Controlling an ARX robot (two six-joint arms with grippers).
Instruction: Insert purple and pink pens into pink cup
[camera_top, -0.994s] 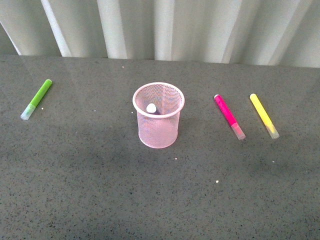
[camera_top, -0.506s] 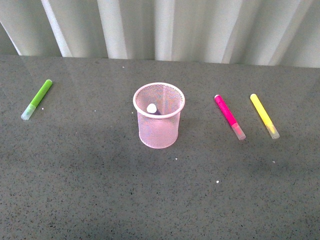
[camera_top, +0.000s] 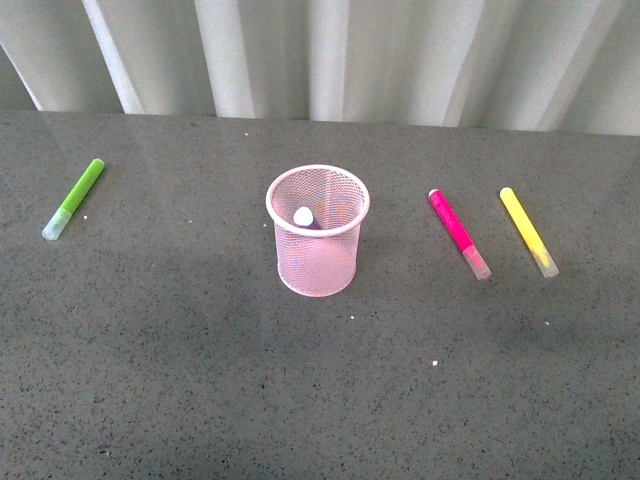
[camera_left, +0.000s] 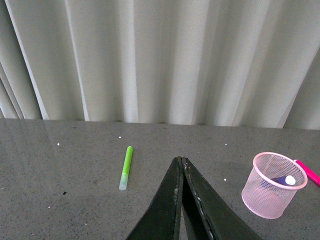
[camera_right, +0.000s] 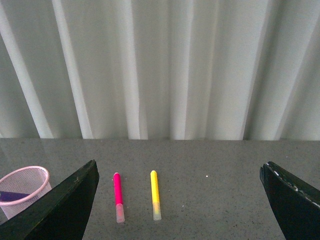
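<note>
The pink cup stands upright at mid-table, also in the left wrist view and partly in the right wrist view. The purple pen leans inside it; only its pale end shows from the front. To the cup's right, the pink pen lies flat on the table, as the right wrist view confirms. My left gripper is shut and empty, well back from the cup. My right gripper is wide open and holds nothing, with the pink pen just inside one finger.
A lime-green marker lies at the far left. A yellow marker lies right of the pink pen, roughly parallel to it. The grey table ends at a white pleated curtain behind. Neither arm shows in the front view.
</note>
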